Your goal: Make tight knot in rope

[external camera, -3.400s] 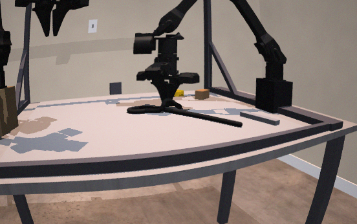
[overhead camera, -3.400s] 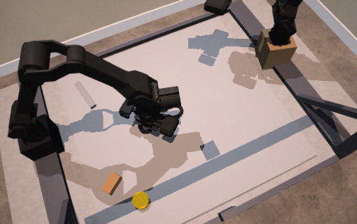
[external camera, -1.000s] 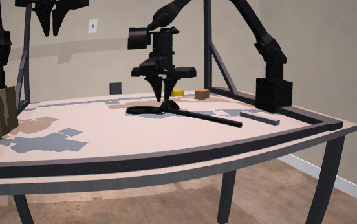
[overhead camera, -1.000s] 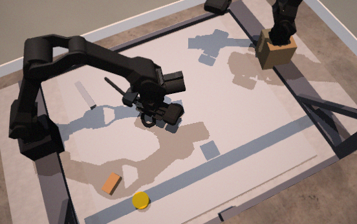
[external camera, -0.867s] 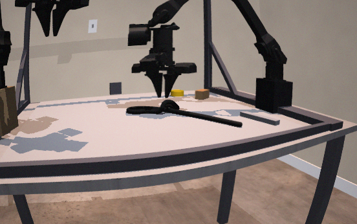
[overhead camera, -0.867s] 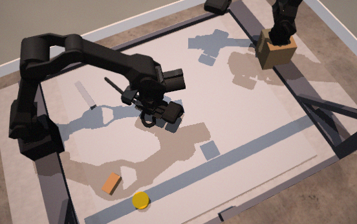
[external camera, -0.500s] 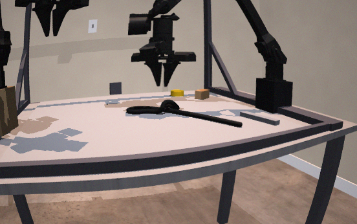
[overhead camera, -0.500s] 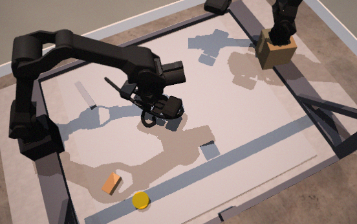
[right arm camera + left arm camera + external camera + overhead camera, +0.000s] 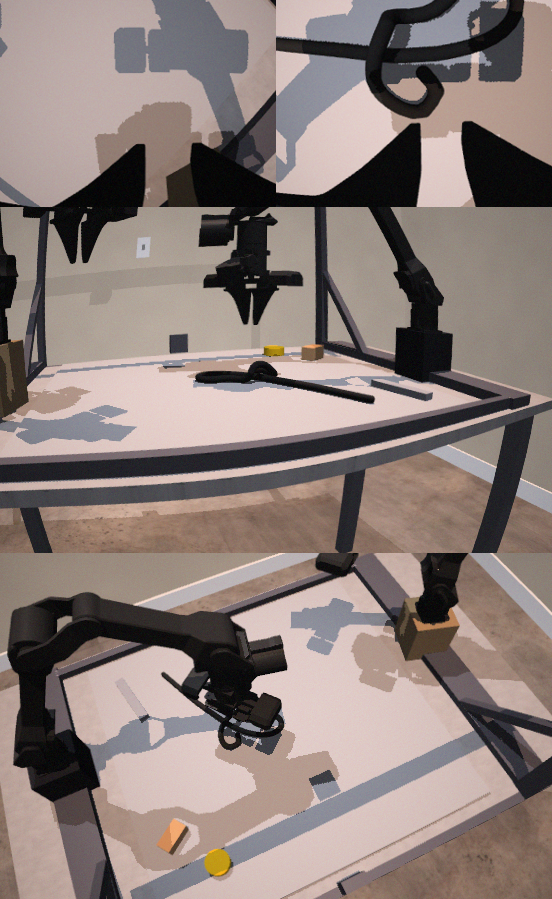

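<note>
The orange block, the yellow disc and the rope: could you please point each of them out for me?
orange block (image 9: 172,836) (image 9: 312,352): top view, its upper face; exterior view, its side
yellow disc (image 9: 217,862) (image 9: 273,351): top and exterior views, its middle
rope (image 9: 320,389) (image 9: 429,54): exterior view, its straight stretch; left wrist view, its curved middle

It looks like a robotics lab or test room: two black arms stand on a table (image 9: 390,753) (image 9: 150,417), its white top edged by a dark metal frame (image 9: 452,685) (image 9: 321,282) with uprights and slanted braces. Around it are a plain beige wall (image 9: 480,297) with an outlet (image 9: 143,247), a pale baseboard (image 9: 492,469) and a mottled brown floor (image 9: 510,853) (image 9: 210,522).
</note>
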Tool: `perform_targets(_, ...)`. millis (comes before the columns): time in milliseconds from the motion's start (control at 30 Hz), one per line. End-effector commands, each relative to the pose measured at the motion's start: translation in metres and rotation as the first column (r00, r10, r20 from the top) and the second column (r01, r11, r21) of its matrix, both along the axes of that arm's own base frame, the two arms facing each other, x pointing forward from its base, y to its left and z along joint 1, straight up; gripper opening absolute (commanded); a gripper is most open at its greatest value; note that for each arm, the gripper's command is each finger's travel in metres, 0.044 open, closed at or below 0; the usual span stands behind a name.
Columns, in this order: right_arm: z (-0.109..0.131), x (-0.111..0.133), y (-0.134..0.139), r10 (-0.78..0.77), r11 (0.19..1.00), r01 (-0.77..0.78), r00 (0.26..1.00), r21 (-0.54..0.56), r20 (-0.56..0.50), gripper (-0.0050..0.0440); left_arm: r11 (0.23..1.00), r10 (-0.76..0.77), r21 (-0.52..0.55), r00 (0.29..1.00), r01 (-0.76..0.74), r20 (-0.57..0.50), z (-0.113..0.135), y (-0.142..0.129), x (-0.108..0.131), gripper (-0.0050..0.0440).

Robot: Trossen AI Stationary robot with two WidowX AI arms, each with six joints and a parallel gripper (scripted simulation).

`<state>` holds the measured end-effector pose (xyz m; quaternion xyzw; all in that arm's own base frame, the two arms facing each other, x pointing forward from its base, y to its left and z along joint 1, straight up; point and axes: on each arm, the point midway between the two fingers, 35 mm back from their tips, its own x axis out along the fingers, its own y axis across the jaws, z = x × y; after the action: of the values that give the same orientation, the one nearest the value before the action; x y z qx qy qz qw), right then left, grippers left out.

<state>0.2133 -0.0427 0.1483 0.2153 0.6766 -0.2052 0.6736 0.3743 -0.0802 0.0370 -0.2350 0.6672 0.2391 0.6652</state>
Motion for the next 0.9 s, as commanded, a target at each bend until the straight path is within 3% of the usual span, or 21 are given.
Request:
perform_targets(0,0.0043,0.0010,0.0005,0.004,1.000,-0.004,1.000,0.001,0.018,0.0100,0.998,-0.060,-0.009,0.998,0.060,0.036,0.0140,-0.0013,0.0044,0.0080)
perform_targets(300,0.0043,0.0010,0.0005,0.004,1.000,-0.004,1.000,0.001,0.018,0.0100,0.846,-0.532,0.006,0.846,0.532,0.034,0.0140,-0.0013,0.0044,0.0080)
perform_targets(433,0.0043,0.0010,0.0005,0.004,1.000,-0.004,1.000,0.001,0.018,0.0100,0.728,-0.685,0.012,0.727,0.686,0.032,0.0140,-0.0013,0.0044,0.0080)
perform_targets(500,0.0043,0.0010,0.0005,0.004,1.000,-0.004,1.000,0.001,0.018,0.0100,0.728,-0.685,0.012,0.727,0.686,0.032,0.0140,-0.0013,0.0044,0.0080)
perform_targets(567,0.0043,0.0010,0.0005,0.004,1.000,-0.004,1.000,0.001,0.018,0.0100,0.611,-0.791,0.016,0.611,0.791,0.029,0.0140,-0.0013,0.0044,0.0080)
perform_targets(767,0.0043,0.0010,0.0005,0.004,1.000,-0.004,1.000,0.001,0.018,0.0100,0.359,-0.933,0.022,0.358,0.933,0.022,0.0140,-0.0013,0.0044,0.0080)
perform_targets(867,0.0043,0.0010,0.0005,0.004,1.000,-0.004,1.000,0.001,0.018,0.0100,0.291,-0.957,0.023,0.290,0.956,0.020,0.0140,-0.0013,0.0044,0.0080)
